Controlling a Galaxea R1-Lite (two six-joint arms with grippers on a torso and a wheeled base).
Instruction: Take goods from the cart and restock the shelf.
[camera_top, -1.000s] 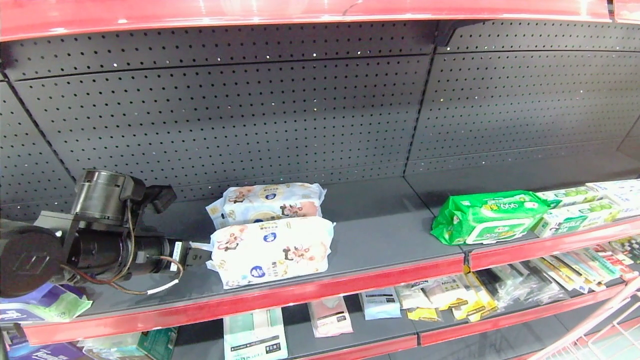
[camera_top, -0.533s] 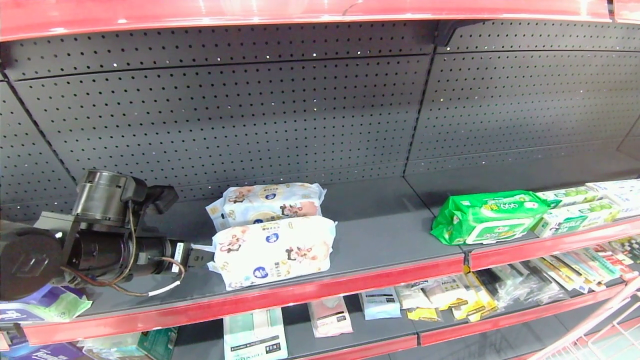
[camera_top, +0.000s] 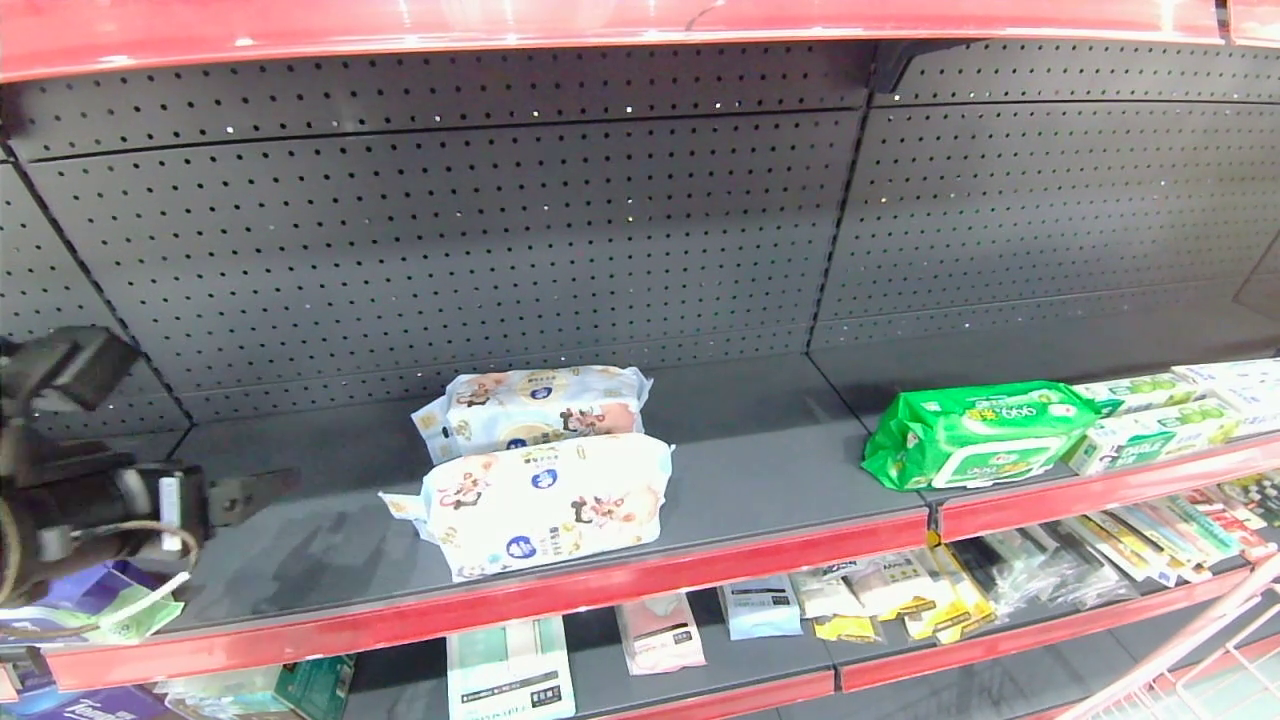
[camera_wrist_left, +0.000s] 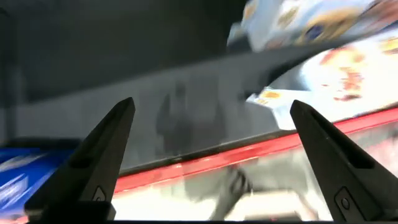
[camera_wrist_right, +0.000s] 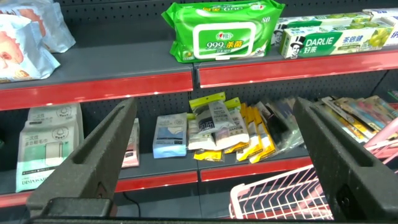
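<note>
Resting flat at the near edge of the dark grey metal shelf (camera_top: 760, 470), the white soft-plastic pack (camera_top: 545, 505) printed with cartoon figures lies just in front of a matching pack (camera_top: 530, 405); I cannot tell whether the two touch. Its crimped end flap points left. The left end effector (camera_wrist_left: 212, 106) hangs to the left of that flap, apart from it, with its fingers spread wide and nothing between them. This placement looks finished, so the step in hand is probably clearing the arm and fetching the next item.

To do that well, draw the arm away to the left and towards the robot before lowering it, so no finger catches the flap and drags the pack over the red lip. The right end effector (camera_wrist_right: 214, 102), also wide and empty, faces the lower shelves above the pink wire cart (camera_wrist_right: 273, 186) at the near right. A green wipes pack (camera_top: 975, 432) lies well to the right, out of the way.
</note>
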